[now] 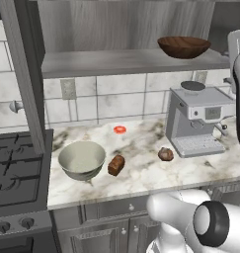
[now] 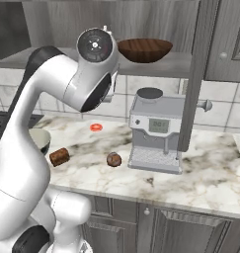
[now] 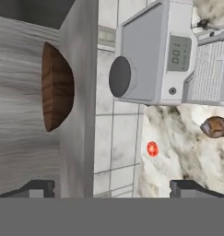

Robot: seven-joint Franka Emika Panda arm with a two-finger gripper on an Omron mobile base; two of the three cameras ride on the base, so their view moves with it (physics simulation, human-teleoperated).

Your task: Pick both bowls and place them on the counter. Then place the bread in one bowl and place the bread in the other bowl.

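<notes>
The deep cream bowl [image 1: 82,159] stands upright on the marble counter [image 1: 141,178] beside the stove; in the right base view my arm hides most of the cream bowl [image 2: 40,138]. The dark wooden bowl [image 1: 183,46] [image 2: 144,50] [image 3: 57,86] rests on the grey wall shelf [image 1: 116,62]. A brown loaf [image 1: 116,165] [image 2: 59,156] lies just right of the cream bowl. A round bread [image 1: 166,154] [image 2: 113,159] [image 3: 215,126] lies near the coffee machine. My gripper [image 3: 113,189] is open and empty, raised and facing the shelf edge, still apart from the wooden bowl.
A grey coffee machine [image 1: 198,118] [image 2: 153,128] [image 3: 155,50] stands on the counter directly under the wooden bowl. A small red disc [image 1: 119,129] [image 2: 96,127] [image 3: 152,148] lies near the tiled wall. The stove [image 1: 18,168] borders the counter on the left.
</notes>
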